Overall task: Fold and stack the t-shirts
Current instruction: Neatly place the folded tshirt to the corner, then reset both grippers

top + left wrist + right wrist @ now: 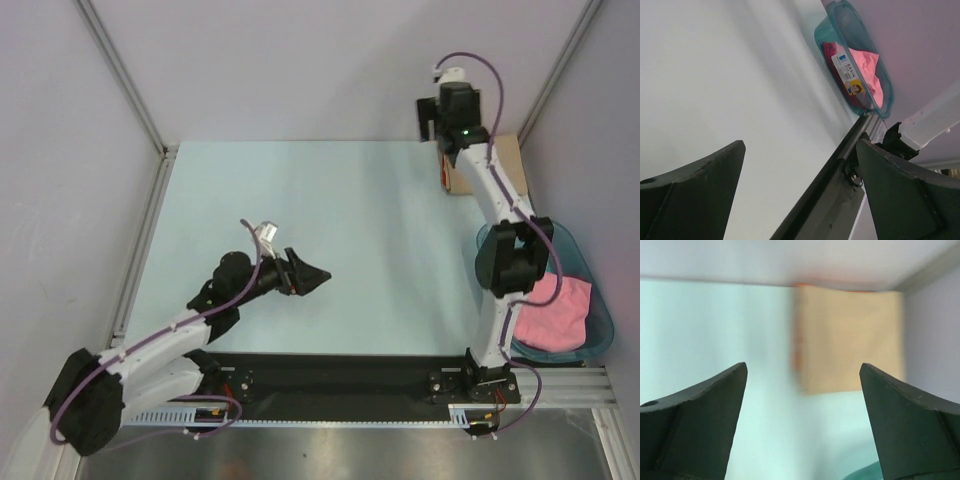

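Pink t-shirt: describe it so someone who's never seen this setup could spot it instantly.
Start at the pale table and go to its near right corner. A translucent teal tub sits there; the pink t-shirt lies crumpled inside it, unlike the tan t-shirt folded flat at the far right corner.

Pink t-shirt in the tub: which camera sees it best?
The top external view: it looks down on the crumpled pink t-shirt inside the translucent teal plastic tub. Left wrist shows it sideways, partly behind a label. Right wrist misses it.
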`<state>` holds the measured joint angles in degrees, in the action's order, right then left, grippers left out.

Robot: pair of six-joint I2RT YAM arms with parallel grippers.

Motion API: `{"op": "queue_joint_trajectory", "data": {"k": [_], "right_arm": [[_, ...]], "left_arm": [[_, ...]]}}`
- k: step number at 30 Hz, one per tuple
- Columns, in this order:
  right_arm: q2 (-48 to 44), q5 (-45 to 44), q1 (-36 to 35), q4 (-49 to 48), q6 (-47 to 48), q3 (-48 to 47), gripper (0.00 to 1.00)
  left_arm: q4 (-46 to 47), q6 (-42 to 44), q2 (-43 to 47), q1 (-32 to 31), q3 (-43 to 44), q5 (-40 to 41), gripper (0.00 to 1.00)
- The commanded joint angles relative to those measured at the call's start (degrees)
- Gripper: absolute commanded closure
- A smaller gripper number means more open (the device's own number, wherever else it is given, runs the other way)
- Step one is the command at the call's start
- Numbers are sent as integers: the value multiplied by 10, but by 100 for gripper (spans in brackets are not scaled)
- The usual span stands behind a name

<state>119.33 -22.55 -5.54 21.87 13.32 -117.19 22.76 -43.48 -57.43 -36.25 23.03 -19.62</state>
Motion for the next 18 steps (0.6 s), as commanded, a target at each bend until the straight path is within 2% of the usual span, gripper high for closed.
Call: {"op": "queue_joint_trajectory", "data": {"k": [1, 3, 5, 6, 7, 9, 10, 11, 18], "right_arm": [[-135, 64, -76, 23, -108, 105, 0], [-182, 76, -120, 22, -130, 198, 0], [-253, 96, -145, 6, -202, 262, 0], [-277, 112, -161, -4, -223, 335, 0], [-332, 155, -167, -16, -279, 371, 0], [-389, 206, -169, -58, -332, 455, 0], [-416, 244, -170, -72, -387, 539, 0], [-475, 258, -169, -101, -407, 579, 0], [-715, 366, -171, -212, -580, 926, 0]], "left_arm": [[-27, -42, 75, -6, -33, 48, 0], [-73, -61, 132, -7, -54, 83, 0], [-81, -93, 172, -7, -88, 92, 0], [-80, -104, 189, -8, -100, 99, 0], [-79, -124, 228, -8, -113, 99, 0], [-72, -145, 260, -8, -153, 100, 0], [-68, -163, 288, -8, -165, 99, 0], [-59, -171, 303, -8, -189, 97, 0], [5, -209, 369, -8, -284, 54, 0]]}}
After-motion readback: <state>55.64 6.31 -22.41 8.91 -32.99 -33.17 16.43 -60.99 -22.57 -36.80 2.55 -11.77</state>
